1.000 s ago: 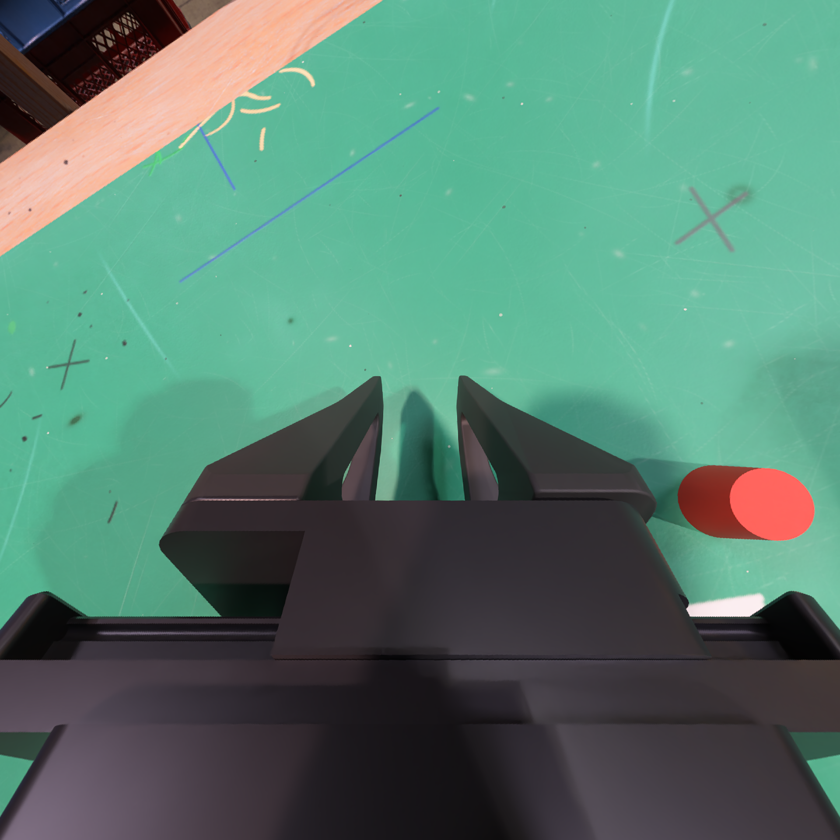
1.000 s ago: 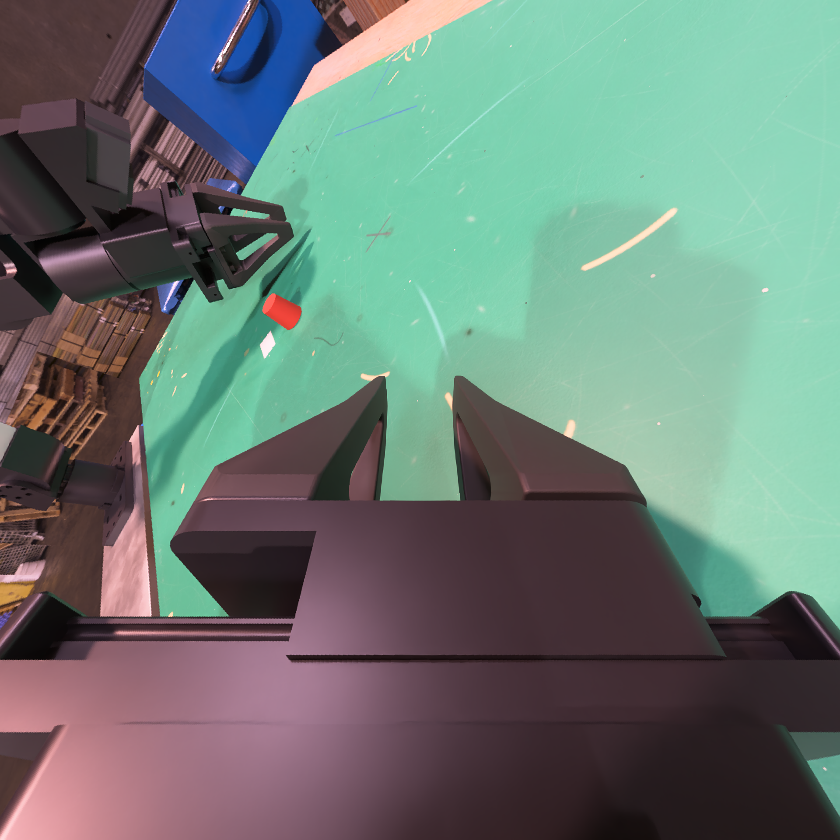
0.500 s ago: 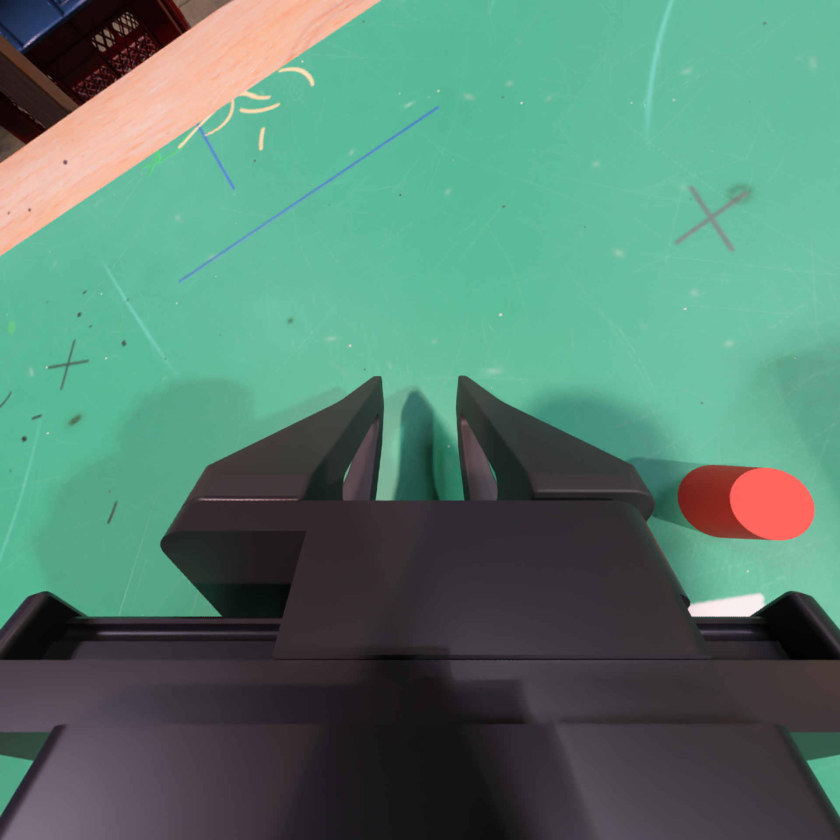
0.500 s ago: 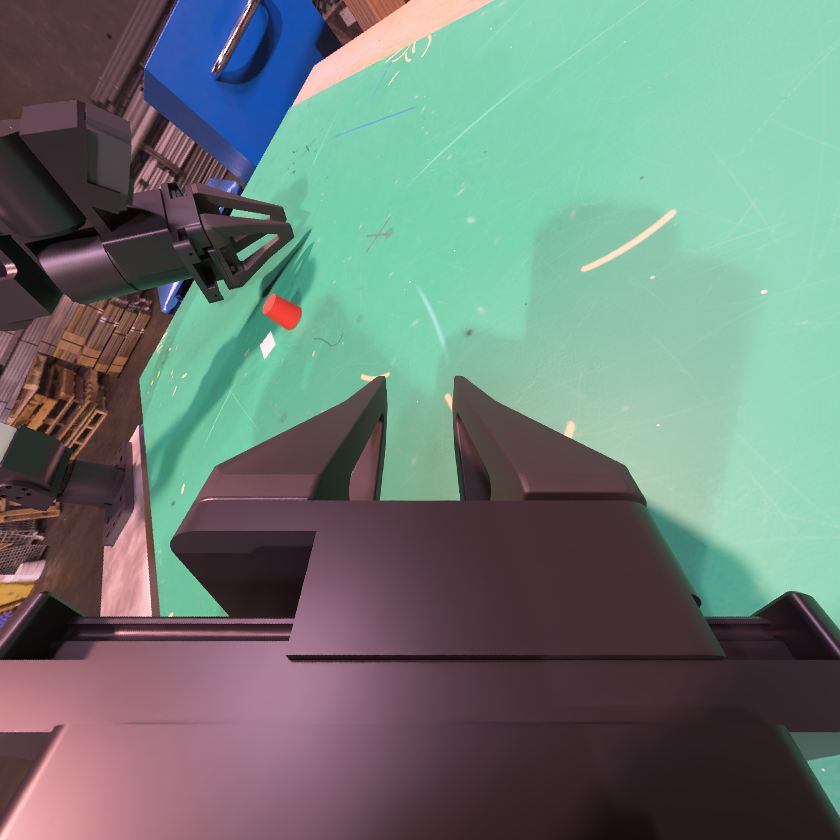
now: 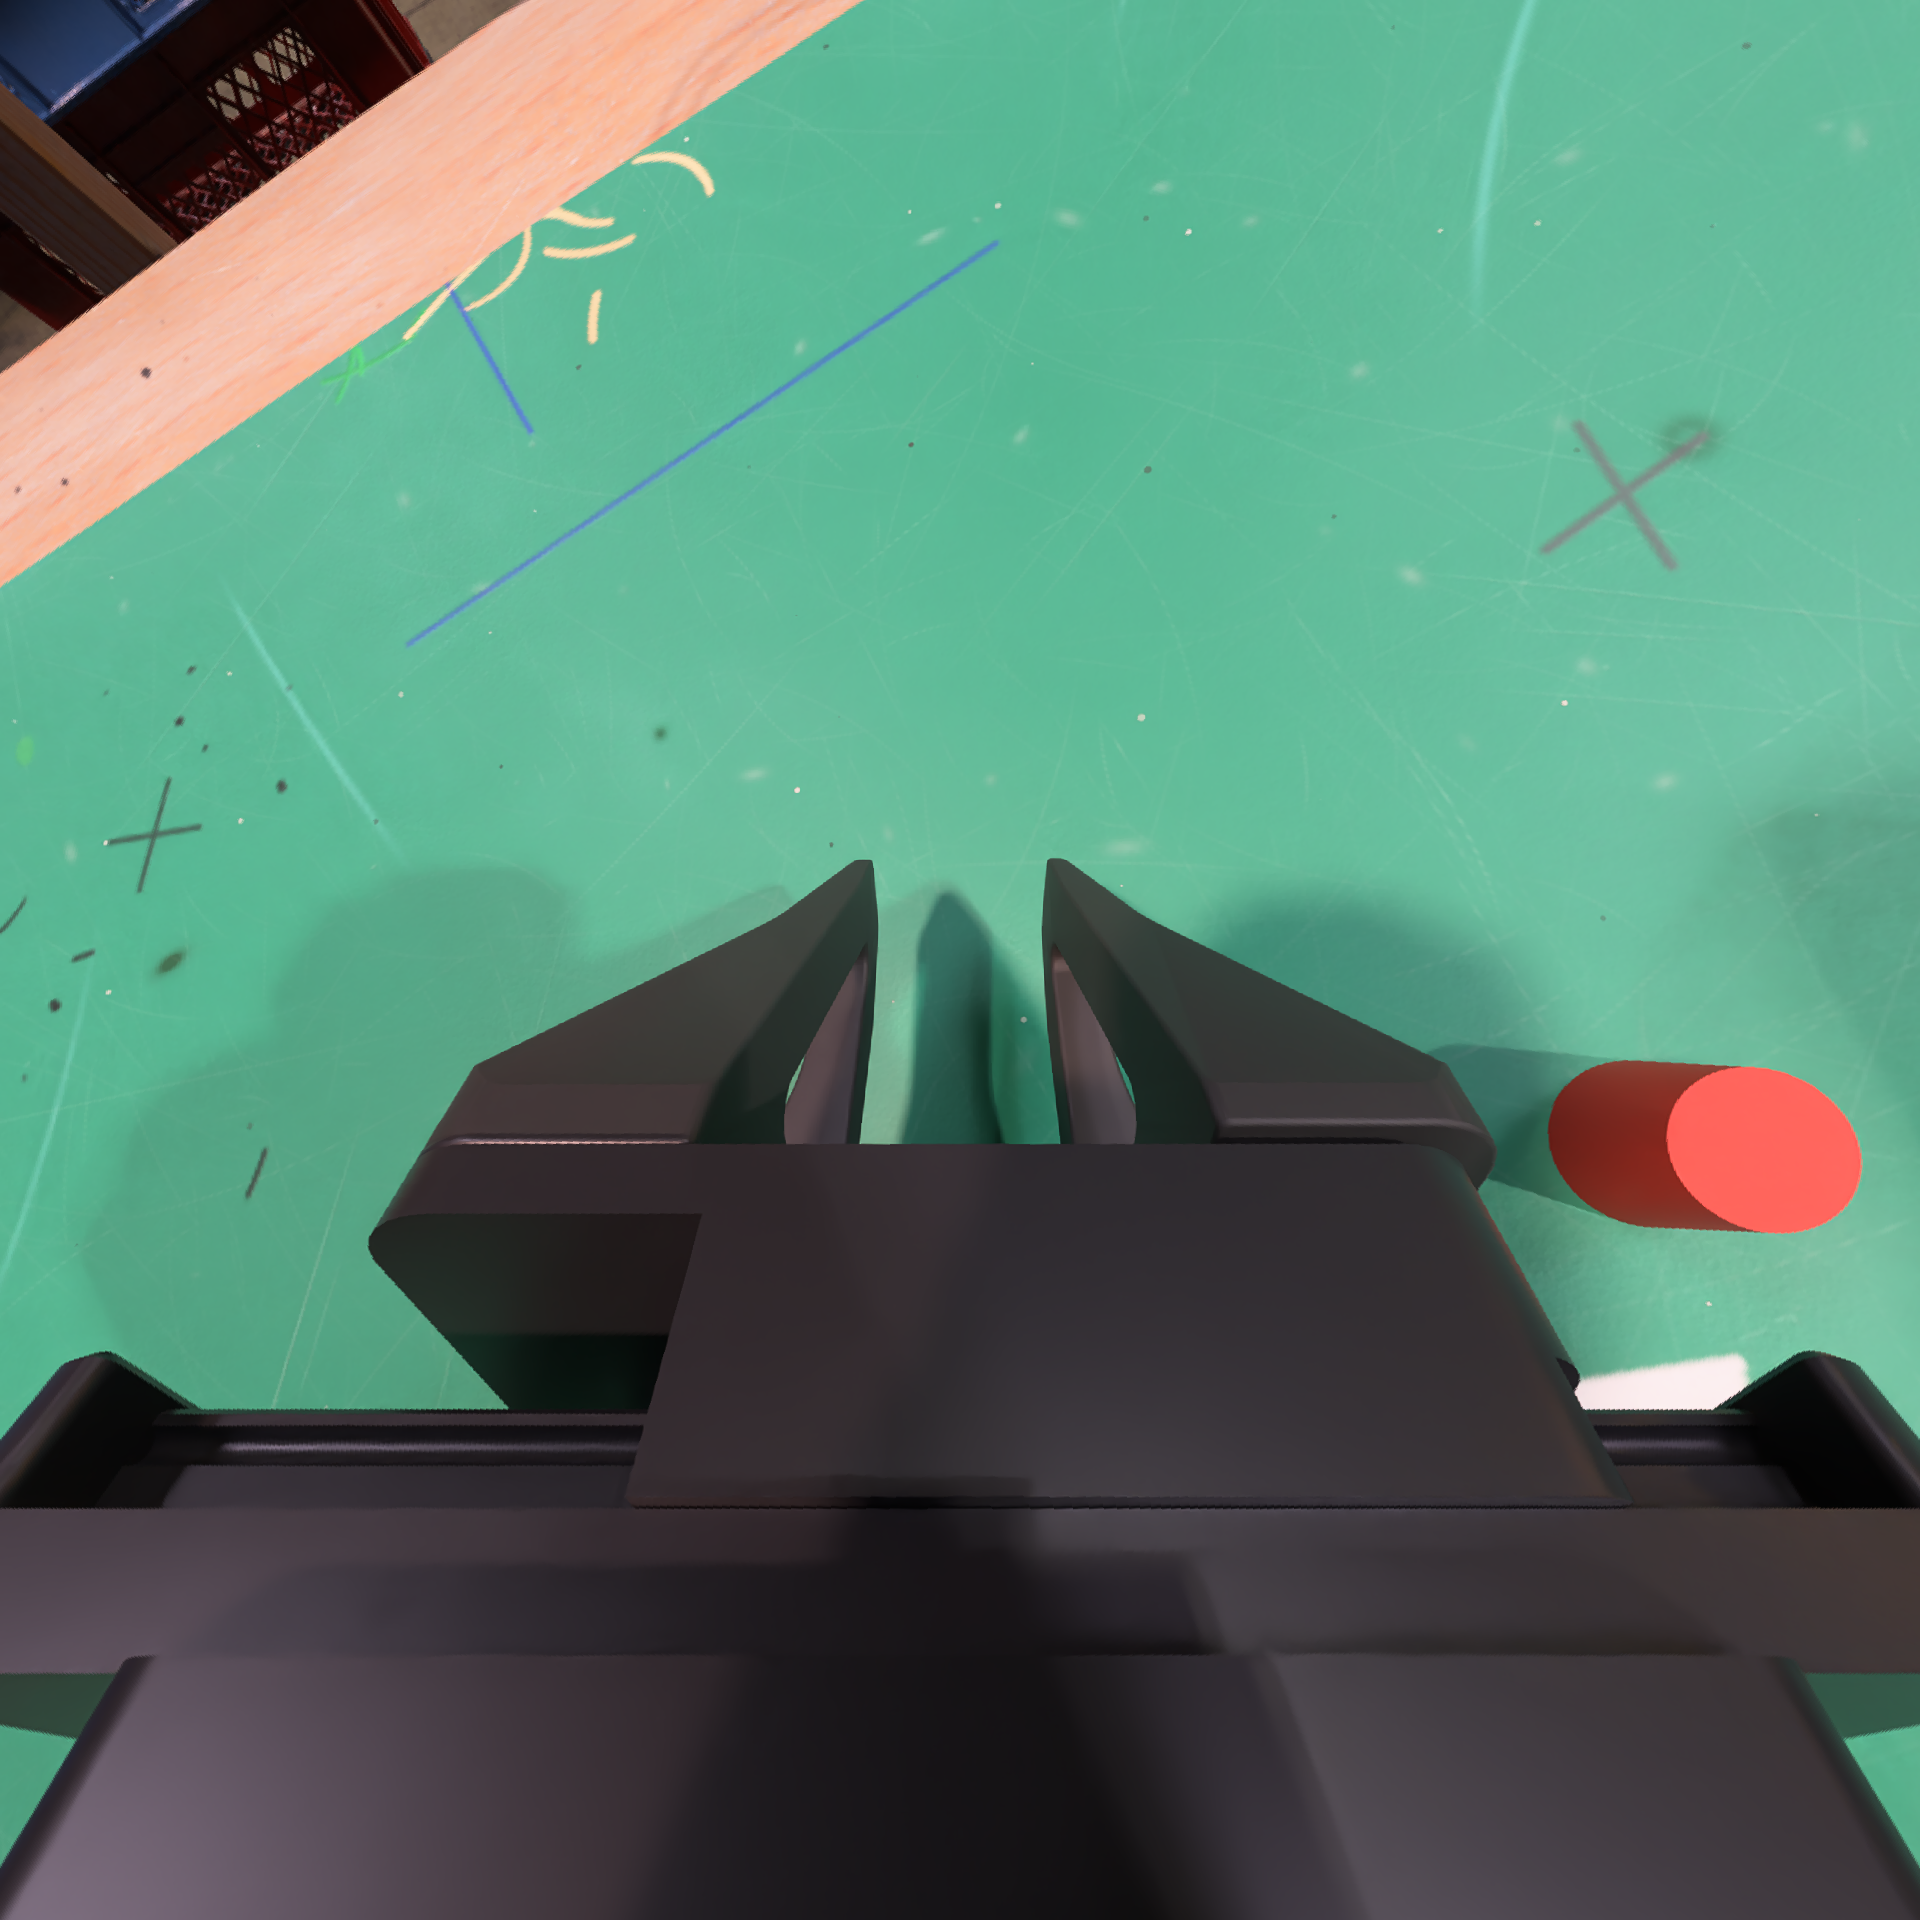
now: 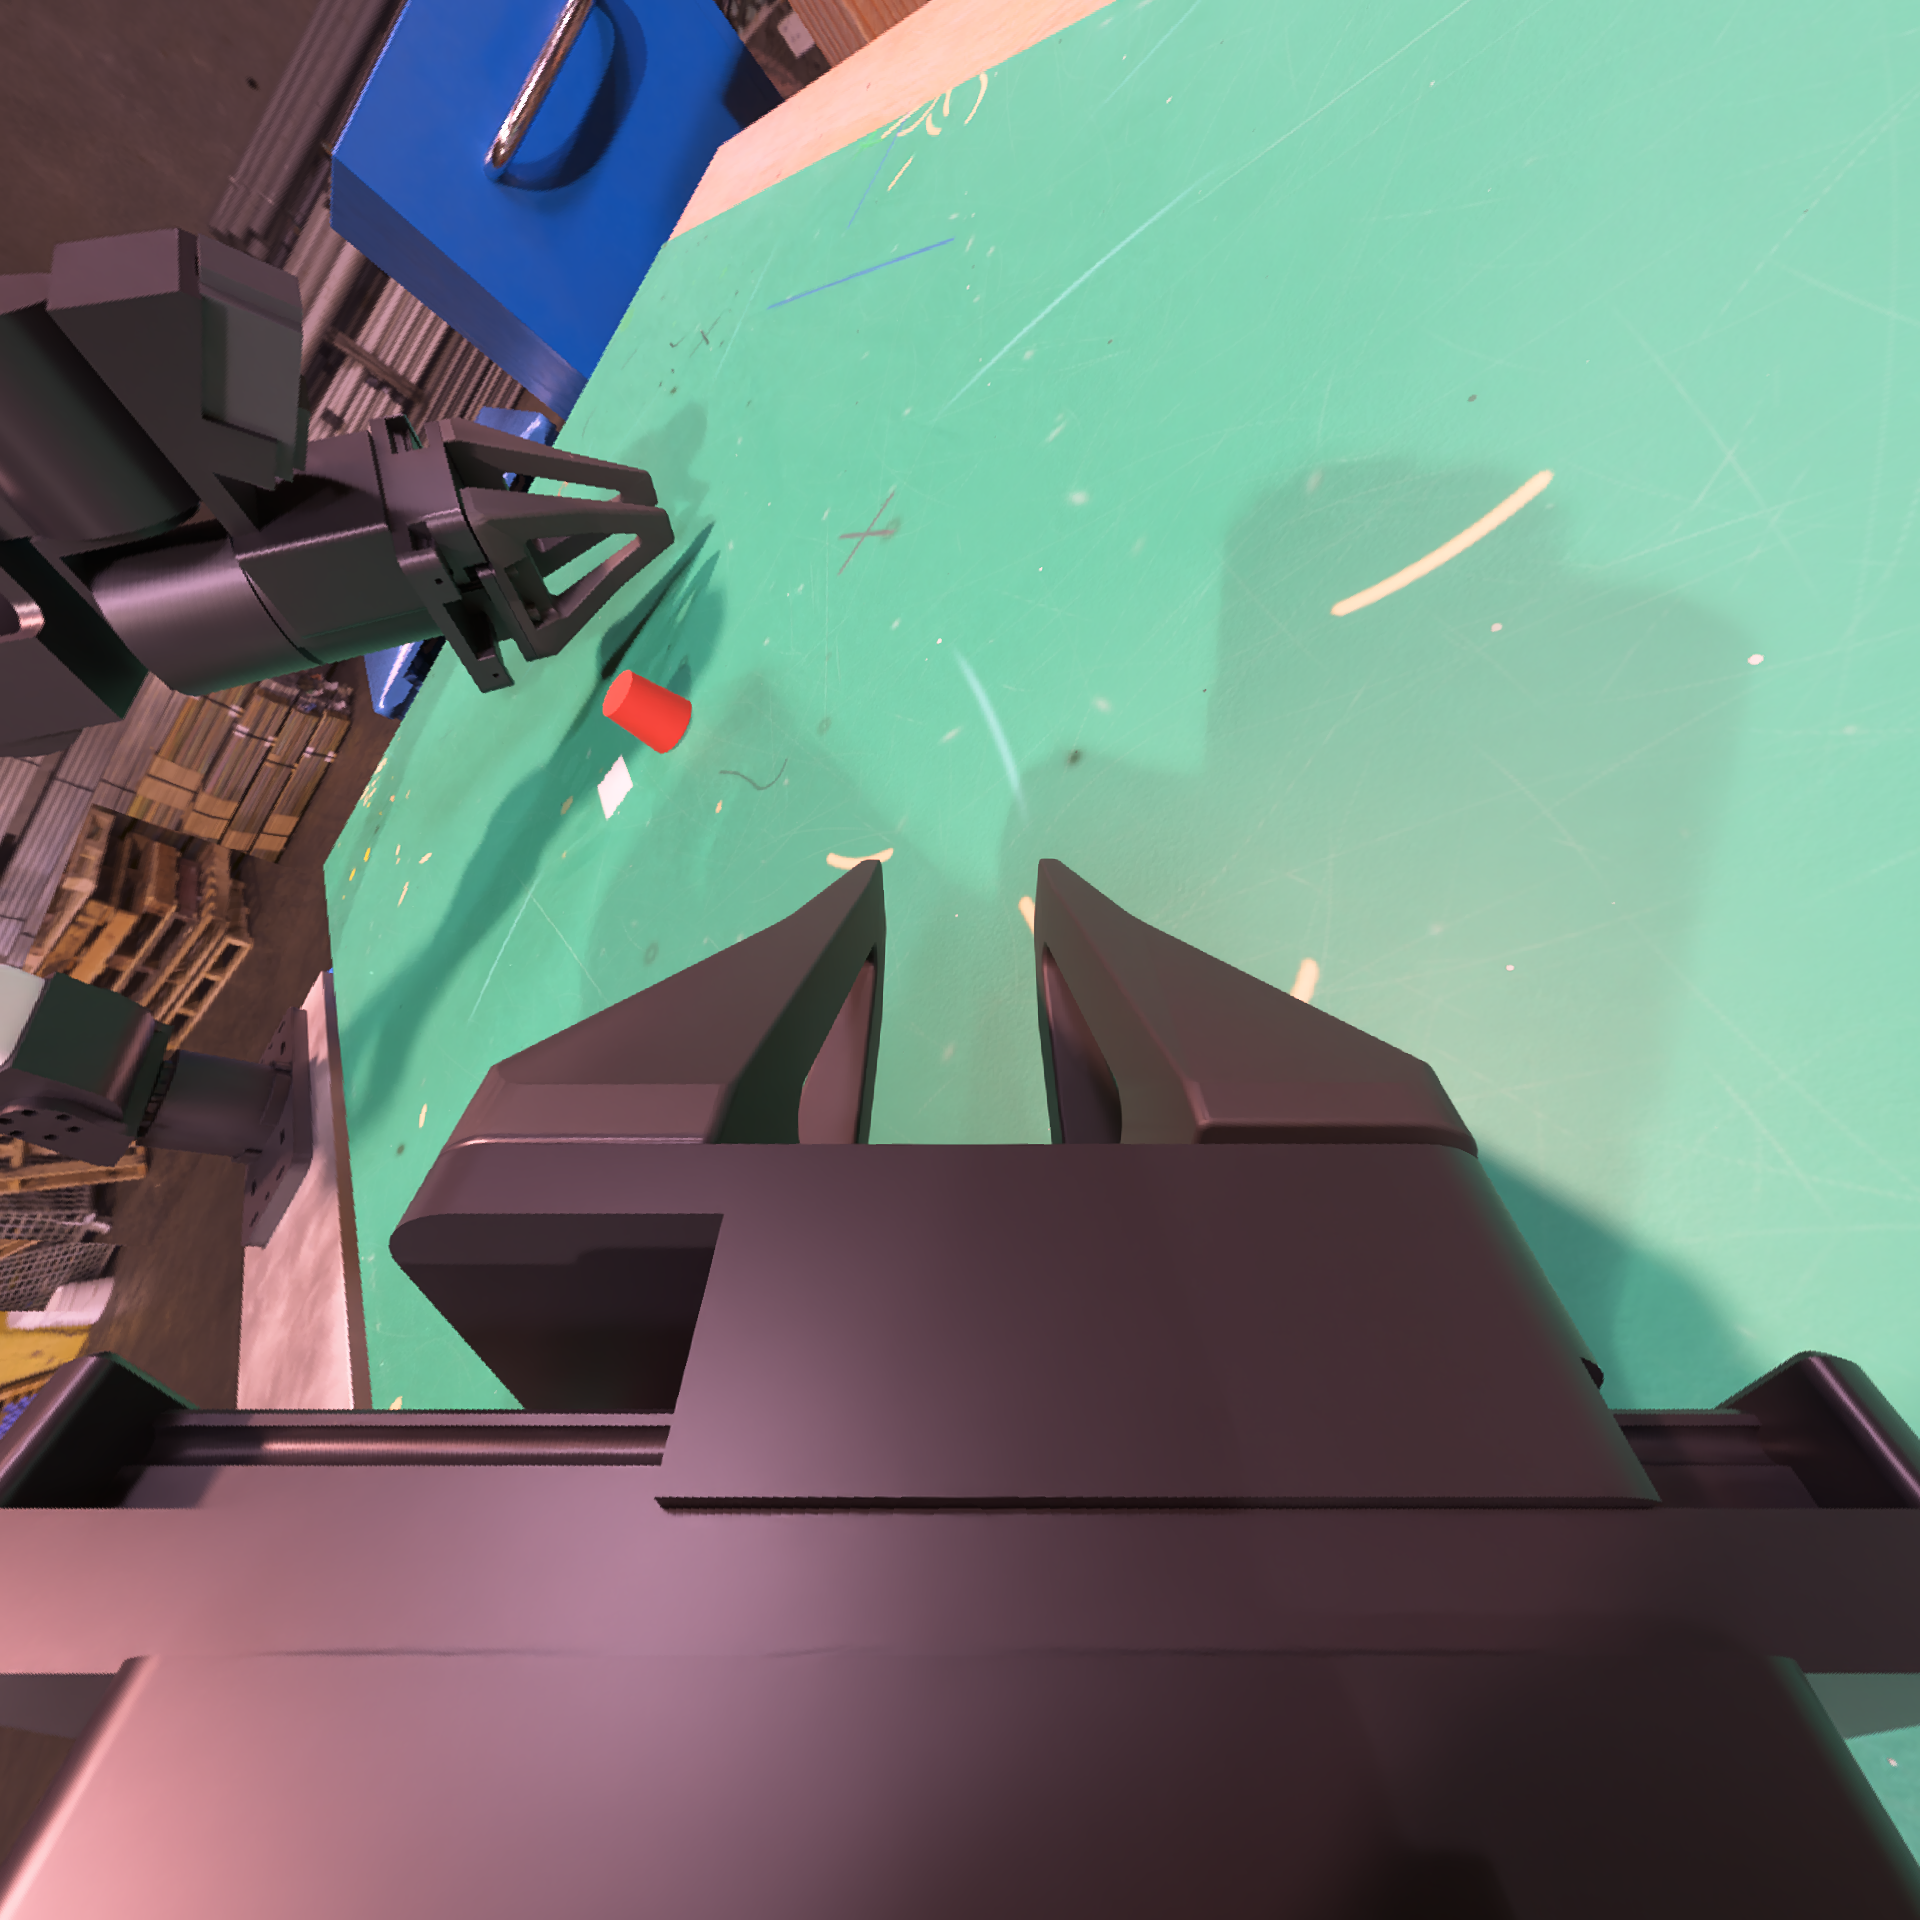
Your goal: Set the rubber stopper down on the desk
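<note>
Left wrist view: left claw (image 5: pixel 959 883) released, empty, above the table (image 5: pixel 1143 520).
Stopper (image 5: pixel 1704 1148): red, upright on the table, just right of left claw, apart.
Right claw (image 6: pixel 959 883): released, empty, well apart from stopper (image 6: pixel 646 710).

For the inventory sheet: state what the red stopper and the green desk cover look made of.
Red stopper: matte, even colour, no glint, consistent with rubber; it stands upright. Green desk cover: thin mat with fine scratches and pen marks, probably vinyl or rubber, over a pale wood-grained desktop.
</note>
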Robot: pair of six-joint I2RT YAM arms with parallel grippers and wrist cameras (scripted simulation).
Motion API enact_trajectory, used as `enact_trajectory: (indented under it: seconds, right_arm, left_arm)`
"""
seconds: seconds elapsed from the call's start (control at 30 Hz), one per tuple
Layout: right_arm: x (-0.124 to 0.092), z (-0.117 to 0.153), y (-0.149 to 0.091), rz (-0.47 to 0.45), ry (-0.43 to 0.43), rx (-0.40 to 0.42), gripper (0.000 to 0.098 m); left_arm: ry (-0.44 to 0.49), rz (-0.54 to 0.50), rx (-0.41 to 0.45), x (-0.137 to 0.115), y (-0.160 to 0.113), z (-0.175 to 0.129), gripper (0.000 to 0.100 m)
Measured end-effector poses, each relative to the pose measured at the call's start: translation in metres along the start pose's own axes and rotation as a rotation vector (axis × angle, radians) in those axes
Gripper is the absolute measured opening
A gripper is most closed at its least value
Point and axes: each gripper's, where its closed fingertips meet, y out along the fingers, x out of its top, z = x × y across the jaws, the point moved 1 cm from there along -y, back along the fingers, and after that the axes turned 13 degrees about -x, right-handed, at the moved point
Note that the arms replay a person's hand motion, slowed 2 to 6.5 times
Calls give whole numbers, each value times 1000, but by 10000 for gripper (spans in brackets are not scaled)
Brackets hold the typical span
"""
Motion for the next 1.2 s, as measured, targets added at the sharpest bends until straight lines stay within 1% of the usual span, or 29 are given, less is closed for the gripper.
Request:
enact_trajectory:
  seconds: [0.73, 0.93, 1.2]
  right_arm:
    - [3, 2, 0, -10, 9, 11, 244]
    - [0, 1, 0, 5, 19, 11, 244]
    - [-2, 2, 2, 15, 6, 9, 243]
  left_arm:
    - [4, 7, 2, 0, 1, 0, 265]
    - [4, 7, 2, 0, 1, 0, 264]
    - [4, 7, 1, -1, 1, -1, 264]
